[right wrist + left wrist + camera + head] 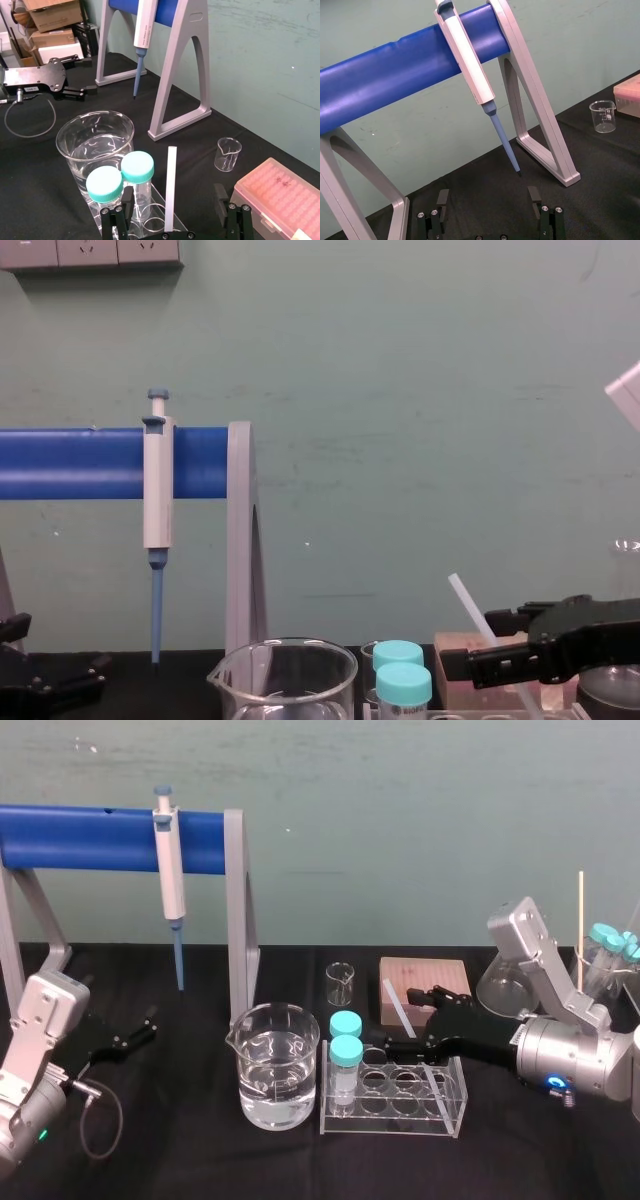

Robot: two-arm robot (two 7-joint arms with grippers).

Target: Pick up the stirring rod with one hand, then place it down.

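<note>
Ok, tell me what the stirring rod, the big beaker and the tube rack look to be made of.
Stirring rod: translucent milky white, matte; plastic or frosted glass, can't tell which. Beaker: clear glass probably, glossy, with pour spout and bright highlights. Rack: clear rigid plastic, likely acrylic, judging by its flat panels and sharp, shiny edges.

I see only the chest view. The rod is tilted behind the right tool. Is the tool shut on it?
Observer: No. In the right wrist view the right tool is open; the rod runs between its fingers, touching neither.
Operator: What is near the rod?
Observer: In the head view it is near the left edge of the pink box, leaning in the rack.
Operator: And the other arm?
Observer: In the left wrist view the left tool is open too, facing the pipette.
</note>
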